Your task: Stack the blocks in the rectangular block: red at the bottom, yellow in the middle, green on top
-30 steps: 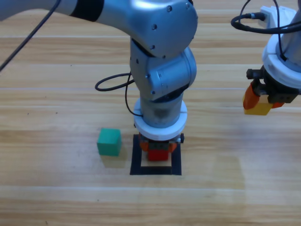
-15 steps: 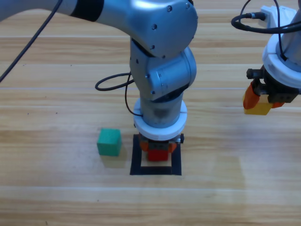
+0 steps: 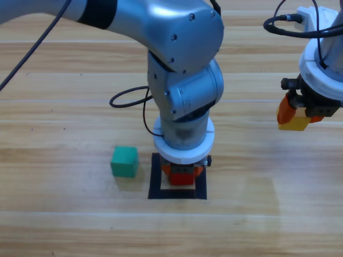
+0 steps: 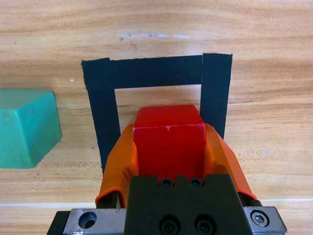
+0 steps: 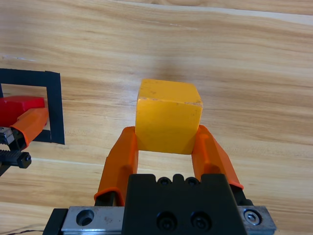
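Placing red (image 4: 169,142), clamped in the left gripper (image 4: 170,156) over the taped square (image 4: 215,93), with yellow (image 5: 167,117) gripped by the right gripper (image 5: 166,147) well off to the side and green (image 3: 124,161) just beside the square; next, probably: lower, release, retreat.
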Action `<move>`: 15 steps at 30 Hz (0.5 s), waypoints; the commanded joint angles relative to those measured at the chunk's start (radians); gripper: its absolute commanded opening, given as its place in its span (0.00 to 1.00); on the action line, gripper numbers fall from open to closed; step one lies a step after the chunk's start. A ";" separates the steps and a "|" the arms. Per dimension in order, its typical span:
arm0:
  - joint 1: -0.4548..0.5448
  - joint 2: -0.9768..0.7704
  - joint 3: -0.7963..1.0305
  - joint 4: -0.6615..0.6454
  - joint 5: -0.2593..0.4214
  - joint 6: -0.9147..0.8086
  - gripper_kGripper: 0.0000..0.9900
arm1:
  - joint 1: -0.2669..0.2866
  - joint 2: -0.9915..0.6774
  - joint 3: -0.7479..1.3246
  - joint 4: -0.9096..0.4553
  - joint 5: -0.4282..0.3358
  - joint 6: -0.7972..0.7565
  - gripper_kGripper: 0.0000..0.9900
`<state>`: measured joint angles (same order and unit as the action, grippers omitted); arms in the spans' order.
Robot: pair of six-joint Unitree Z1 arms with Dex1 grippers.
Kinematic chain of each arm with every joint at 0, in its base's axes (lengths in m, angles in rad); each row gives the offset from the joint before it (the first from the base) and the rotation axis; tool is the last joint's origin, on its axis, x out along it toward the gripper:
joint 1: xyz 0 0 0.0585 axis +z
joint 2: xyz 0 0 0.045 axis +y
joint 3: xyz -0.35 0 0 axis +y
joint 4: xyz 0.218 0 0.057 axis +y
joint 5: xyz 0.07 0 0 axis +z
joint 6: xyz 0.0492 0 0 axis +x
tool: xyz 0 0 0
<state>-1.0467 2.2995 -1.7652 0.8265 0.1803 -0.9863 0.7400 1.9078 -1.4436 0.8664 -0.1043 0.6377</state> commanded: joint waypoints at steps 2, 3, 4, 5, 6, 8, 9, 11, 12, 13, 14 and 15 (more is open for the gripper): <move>-0.033 0.012 0.039 -0.020 0.011 -0.006 0.04 | -0.027 0.036 0.022 0.005 0.002 -0.003 0.00; -0.033 0.012 0.043 -0.020 0.013 -0.008 0.05 | -0.027 0.036 0.022 0.005 0.002 -0.003 0.00; -0.033 0.012 0.044 -0.020 0.013 -0.006 0.06 | -0.027 0.037 0.022 0.005 0.003 -0.003 0.00; -0.033 0.012 0.047 -0.020 0.014 -0.006 0.09 | -0.027 0.037 0.022 0.005 0.003 -0.004 0.00; -0.033 0.011 0.050 -0.021 0.014 -0.006 0.16 | -0.027 0.037 0.022 0.005 0.003 -0.004 0.00; -0.033 0.009 0.047 -0.021 0.019 -0.008 0.47 | -0.027 0.039 0.022 0.003 0.003 -0.004 0.00; -0.033 0.009 0.041 -0.021 0.021 -0.008 0.72 | -0.027 0.039 0.022 0.003 0.003 -0.004 0.00; -0.033 0.003 0.049 -0.021 0.024 -0.011 0.97 | -0.027 0.039 0.020 0.002 0.003 -0.004 0.00; -0.033 -0.002 0.053 -0.021 0.025 -0.011 1.00 | -0.027 0.040 0.020 0.002 0.003 -0.004 0.00; -0.033 -0.009 0.058 -0.020 0.028 -0.009 1.00 | -0.027 0.042 0.019 0.002 0.003 -0.004 0.00; -0.033 -0.014 0.061 -0.020 0.031 -0.009 1.00 | -0.027 0.042 0.019 0.002 0.003 -0.006 0.00; -0.033 -0.017 0.062 -0.020 0.034 -0.008 1.00 | -0.027 0.043 0.019 0.002 0.002 -0.006 0.00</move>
<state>-1.0543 2.2876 -1.7393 0.8163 0.1961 -0.9902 0.7400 1.9079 -1.4436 0.8664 -0.1043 0.6351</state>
